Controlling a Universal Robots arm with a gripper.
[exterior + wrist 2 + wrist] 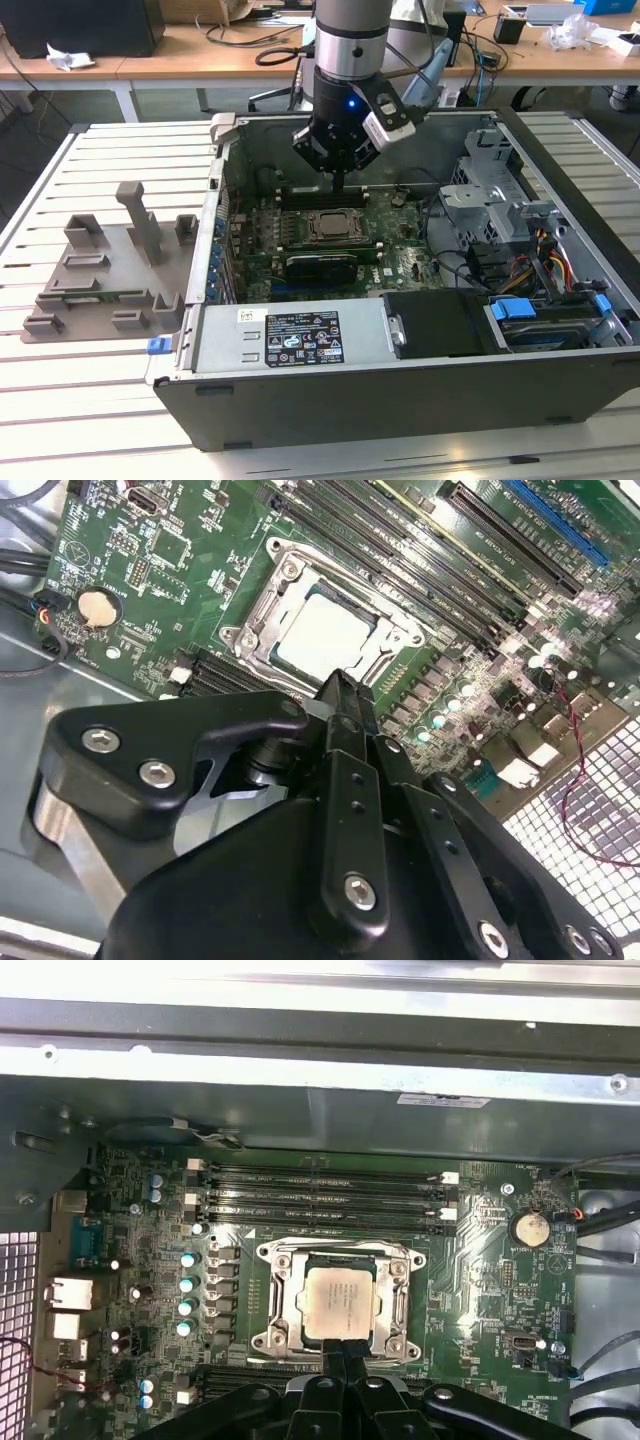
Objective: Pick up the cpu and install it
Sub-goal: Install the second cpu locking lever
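Note:
The cpu (335,226) (322,635) (340,1303), a flat square chip with a silver top, lies inside the metal socket frame (275,1300) (262,608) on the green motherboard (400,255) of the open computer case. My gripper (340,186) (340,690) (340,1350) hangs a little above the motherboard at the edge of the socket. Its black fingers are pressed together and hold nothing. It does not touch the chip.
A grey fixture tray (100,270) with upright blocks lies outside the case on the exterior view's left. Inside the case are a power supply (290,340), a metal drive cage (500,200), loose cables (545,260) and memory slots (320,1195) beside the socket.

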